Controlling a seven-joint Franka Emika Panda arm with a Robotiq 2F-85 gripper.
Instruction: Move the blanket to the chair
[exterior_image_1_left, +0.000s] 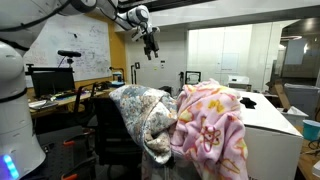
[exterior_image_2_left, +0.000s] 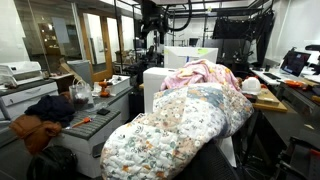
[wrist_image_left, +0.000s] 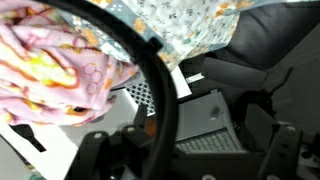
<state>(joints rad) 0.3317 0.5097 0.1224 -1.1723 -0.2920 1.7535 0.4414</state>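
Filling the middle of an open laboratory-office room, the chair (exterior_image_1_left: 103, 128) is shown with the blanket (exterior_image_1_left: 145, 115) heaped over its backrest and seat, so that most of the dark frame is covered in both exterior views. Just beside the chair a large white box (exterior_image_1_left: 272, 125) is seen, and a pink fleece blanket (exterior_image_1_left: 212, 125) is draped over the box edge nearest the chair, where it touches the quilted folds. Behind the chair a whiteboard (exterior_image_1_left: 88, 45) is mounted on the wall, and glass partitions (exterior_image_1_left: 230, 50) close the room beyond the box. A monitor (exterior_image_1_left: 50, 80) is placed farther out on the side of the chair away from the box.

High above the chair, well apart from both fabrics, the hand (exterior_image_1_left: 151, 45) is hung from the arm. In the wrist view the hand (wrist_image_left: 190, 150) is seen with its fingers (wrist_image_left: 100, 152) spread wide and nothing held between them. A black cable (wrist_image_left: 150, 80) is looped across that view, in front of the pink fleece and of the blanket (wrist_image_left: 190, 22), and part of the chair (wrist_image_left: 270, 55) is left bare beside them.

In an exterior view a printer (exterior_image_2_left: 20, 72) and a dark garment (exterior_image_2_left: 45, 108) are seen well apart from the chair.
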